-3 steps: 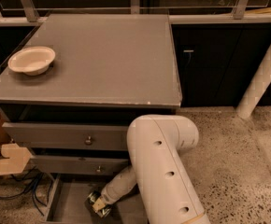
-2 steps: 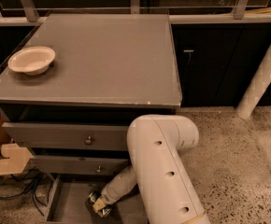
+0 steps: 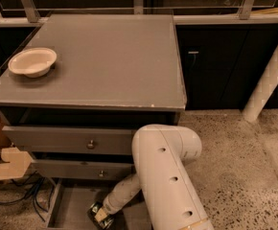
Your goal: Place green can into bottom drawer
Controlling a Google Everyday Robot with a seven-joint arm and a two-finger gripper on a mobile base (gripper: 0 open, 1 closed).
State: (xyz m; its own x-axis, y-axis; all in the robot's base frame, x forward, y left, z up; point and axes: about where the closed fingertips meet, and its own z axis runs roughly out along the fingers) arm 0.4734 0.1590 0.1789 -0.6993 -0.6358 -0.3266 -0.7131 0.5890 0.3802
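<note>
The arm has dropped slightly against the earlier frames: gripper and can sit at about the same spot at the foot of the cabinet (image 3: 110, 61).

Step in hand, as judged: release of the can inside the lowest drawer.
- Arm (image 3: 165, 176): stands in front of the cabinet at its right side, forearm angling down and left under the two upper drawer fronts.
- Bottom drawer (image 3: 74, 206): pulled open at the cabinet's base, floor exposed.
- Gripper (image 3: 103, 218): down inside the drawer, just above or on its floor. Whether it grips the can or has let go, I cannot tell.
- Green can (image 3: 97, 211): a small greenish-white patch right at the gripper's tip, inside the drawer, toward its front middle.

To do the release well: the can should rest on the drawer floor before the grip eases, so it does not drop or roll. Then lift straight up and out toward the front of the cabinet, since the middle drawer front hangs close above the forearm. A sideways pull risks knocking the can over or catching the thin left wall.

Containers, large to small:
- Bottom drawer: holds only the can and gripper as far as visible; its right part is hidden behind the arm.
- Top drawer (image 3: 67, 140) and middle drawer (image 3: 72, 169): shut or nearly so, contents hidden.
- Bowl (image 3: 32, 61): on the cabinet top near its left edge, looks empty.
</note>
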